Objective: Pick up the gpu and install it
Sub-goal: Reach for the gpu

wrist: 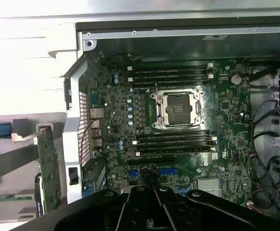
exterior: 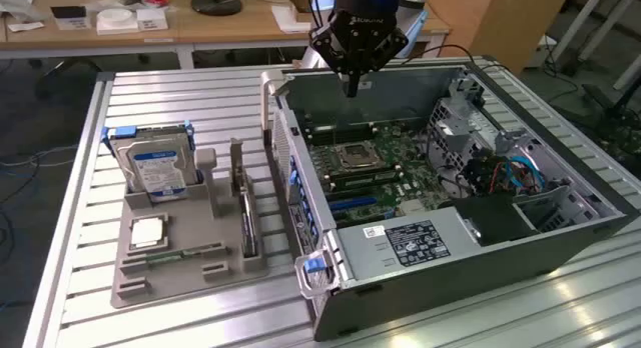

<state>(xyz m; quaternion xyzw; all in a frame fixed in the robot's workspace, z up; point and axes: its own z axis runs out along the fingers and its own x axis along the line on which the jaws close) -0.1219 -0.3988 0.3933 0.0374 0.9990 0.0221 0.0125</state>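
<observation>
The gpu (exterior: 245, 213) stands on its long edge in a slot of the grey holder tray (exterior: 191, 277), its pale bracket toward the far end. In the wrist view the gpu (wrist: 48, 168) appears as a thin green board edge beside the case wall. My gripper (exterior: 350, 89) hangs over the far side of the open computer case (exterior: 481, 243), above the motherboard (exterior: 371, 168), well apart from the gpu. Its fingers are shut together with nothing between them. In the wrist view the gripper (wrist: 154, 204) points down at the motherboard (wrist: 178, 130) near the blue slots (wrist: 166, 171).
On the grey holder tray also stand a silver hard drive (exterior: 155, 164), a processor chip (exterior: 147, 232) and a green memory stick (exterior: 185, 253). The case's power supply (exterior: 410, 243) and cables (exterior: 501, 172) fill its near and right parts. A wooden desk (exterior: 150, 29) runs behind.
</observation>
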